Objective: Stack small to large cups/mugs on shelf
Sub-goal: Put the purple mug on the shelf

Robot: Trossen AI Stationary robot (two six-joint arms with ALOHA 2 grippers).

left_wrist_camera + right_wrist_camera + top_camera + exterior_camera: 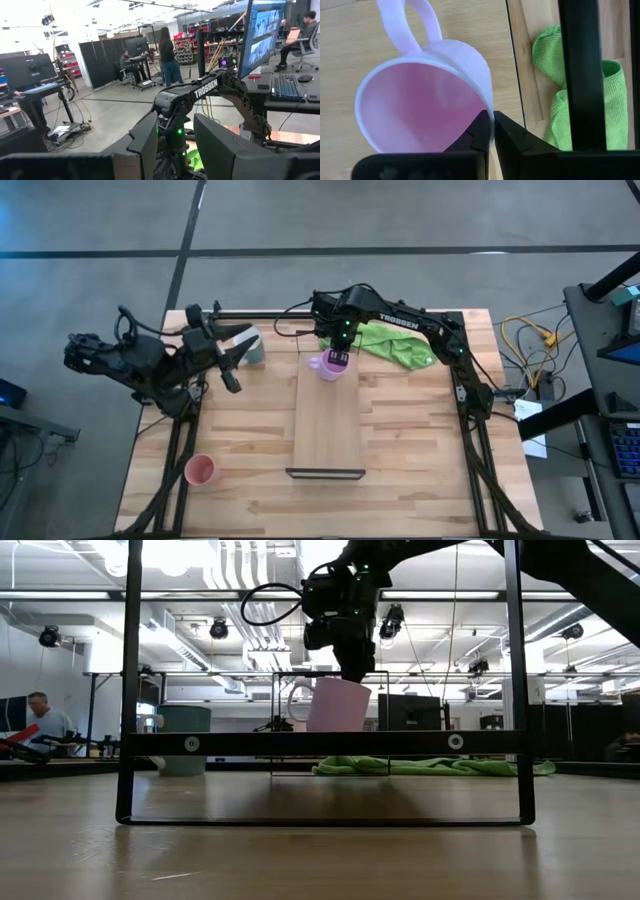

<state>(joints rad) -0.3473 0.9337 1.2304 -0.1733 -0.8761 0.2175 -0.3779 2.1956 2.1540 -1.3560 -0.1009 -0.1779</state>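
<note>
The lilac-purple mug [329, 366] is at the far end of the light-wood shelf [328, 425], with its handle toward the table's left. My right gripper [492, 127] is shut on its rim. In the low view the mug [336, 705] shows tilted below the gripper, its base hidden behind the shelf's black frame bar [320, 744]. The white-grey mug [250, 346] sits near the table's far left. My left gripper [226, 366] hovers part open high above that mug, touching nothing. The salmon-pink cup [201, 470] stands upright on the table's near left. My right gripper pinches the lilac mug's wall at the rim [489, 107], on the side opposite the handle [410, 25], with one finger inside the cup and one outside. The fingers come from above, pointing down. The mug hangs slightly tilted; whether its base rests on the shelf is hidden.
A crumpled green cloth [398, 345] lies on the far right of the table, just beside the shelf's far end. The table's black frame posts [130, 680] stand around its edges. Bare wood lies on both sides of the shelf. People work in the room beyond.
</note>
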